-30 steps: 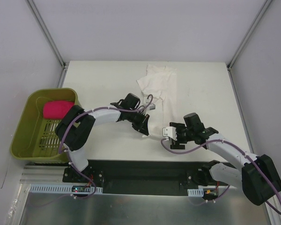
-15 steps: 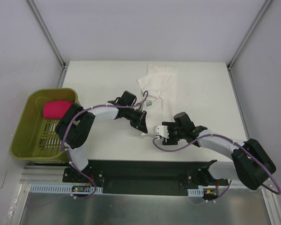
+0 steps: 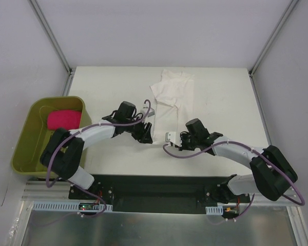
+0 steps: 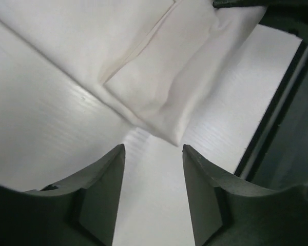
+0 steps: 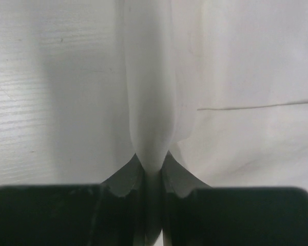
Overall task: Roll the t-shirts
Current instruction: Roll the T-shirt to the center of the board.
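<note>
Counted two t-shirts. Found the soft white cloth t-shirt [image 3: 172, 95] folded into a long narrow strip, limp and lightly creased, wider and rumpled at its far end. Lay on the smooth white desk [image 3: 226, 102], running from the far middle towards the near middle. Found the bright pink rolled cloth bundle [image 3: 61, 119] lying in the far part of the one olive-green rectangular plastic basket [image 3: 20, 148], which stood at the desk's left side with rounded corners and sloping walls.

Counted two hands, both at the strip's near end. Saw the left hand [image 4: 153, 154] standing partly open and holding nothing, its dark fingers over bare desk just beside a folded corner of the white cloth. Saw the right hand [image 5: 153, 160] almost closed, pinching a raised ridge of the white t-shirt between its fingertips.
</note>
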Controlling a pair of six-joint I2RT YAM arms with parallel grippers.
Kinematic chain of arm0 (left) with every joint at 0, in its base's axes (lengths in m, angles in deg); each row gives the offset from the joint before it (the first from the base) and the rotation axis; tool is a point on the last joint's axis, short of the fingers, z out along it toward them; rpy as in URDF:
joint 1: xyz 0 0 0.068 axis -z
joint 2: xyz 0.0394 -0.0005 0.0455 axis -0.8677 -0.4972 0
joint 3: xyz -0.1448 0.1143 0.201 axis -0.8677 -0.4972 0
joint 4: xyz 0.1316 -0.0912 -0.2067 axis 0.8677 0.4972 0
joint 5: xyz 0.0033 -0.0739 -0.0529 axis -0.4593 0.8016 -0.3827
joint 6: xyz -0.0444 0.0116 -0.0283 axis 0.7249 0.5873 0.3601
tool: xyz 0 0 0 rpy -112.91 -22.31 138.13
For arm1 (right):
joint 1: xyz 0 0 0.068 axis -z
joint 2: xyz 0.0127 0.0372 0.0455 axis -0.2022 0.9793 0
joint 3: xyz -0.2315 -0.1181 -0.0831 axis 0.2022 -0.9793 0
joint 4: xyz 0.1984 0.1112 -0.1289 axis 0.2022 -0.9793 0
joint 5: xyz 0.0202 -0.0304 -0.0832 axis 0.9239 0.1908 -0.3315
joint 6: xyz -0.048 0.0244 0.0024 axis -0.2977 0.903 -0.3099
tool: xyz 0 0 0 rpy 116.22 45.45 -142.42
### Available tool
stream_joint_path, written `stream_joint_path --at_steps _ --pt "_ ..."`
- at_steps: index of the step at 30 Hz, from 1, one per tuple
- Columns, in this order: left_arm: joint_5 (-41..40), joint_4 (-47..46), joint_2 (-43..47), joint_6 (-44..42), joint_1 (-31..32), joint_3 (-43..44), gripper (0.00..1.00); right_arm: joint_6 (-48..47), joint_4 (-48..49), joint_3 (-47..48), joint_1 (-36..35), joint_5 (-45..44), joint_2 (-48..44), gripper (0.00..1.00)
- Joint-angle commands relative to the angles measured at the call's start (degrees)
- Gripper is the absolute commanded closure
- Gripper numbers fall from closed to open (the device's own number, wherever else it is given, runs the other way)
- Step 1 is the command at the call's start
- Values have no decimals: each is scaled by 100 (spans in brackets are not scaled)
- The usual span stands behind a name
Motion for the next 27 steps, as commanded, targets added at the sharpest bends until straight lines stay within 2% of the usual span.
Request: stream_joint_path --at_steps 1,6,7,8,11,21,27 --pt "-649 -620 1225 -1206 90 -808 49 391 -675 452 88 318 236 89" --pt "-1324 -1034 1755 -2460 906 -1109 45 479 -860 583 202 572 334 90" --pt "-1630 -1418 1877 -2717 1055 -1266 45 488 -982 610 220 660 360 91" --pt "-1720 -1639 1931 -3215 1257 -1372 45 488 -1079 654 238 783 421 91" --pt "-1853 -2333 1966 -3938 1486 -1803 44 593 -1396 847 413 1003 614 91" --pt "-1950 -3108 1203 -4213 1768 -1839 43 576 -2134 1463 748 1434 1107 92" --pt "-1580 -2749 825 -4178 1961 -1584 43 646 -2109 1480 748 1408 1142 93"
